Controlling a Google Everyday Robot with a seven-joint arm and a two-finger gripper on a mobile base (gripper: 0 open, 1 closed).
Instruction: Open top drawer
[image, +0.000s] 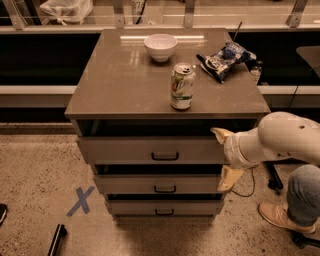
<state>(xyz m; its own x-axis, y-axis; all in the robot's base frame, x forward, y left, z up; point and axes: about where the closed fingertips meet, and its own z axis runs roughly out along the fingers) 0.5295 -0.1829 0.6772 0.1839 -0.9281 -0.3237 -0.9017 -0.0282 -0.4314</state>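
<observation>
The top drawer (125, 150) has a wide grey-beige front with a small dark bar handle (165, 156) at its centre. It stands a little way out from under the cabinet top, with a dark gap above it. My gripper (225, 156) is at the right end of the drawer front. It is open, with one pale fingertip (220, 134) above the panel's top edge and the other (230, 178) below its bottom edge. It is well to the right of the handle. The white arm comes in from the right.
Two shorter drawers (160, 184) sit below. On the cabinet top (120, 85) stand a white bowl (160, 46), a drink can (182, 86) near the front edge and a snack bag (224, 59). A person's leg and shoe (287, 212) are at the right. A blue tape X (80, 200) marks the floor.
</observation>
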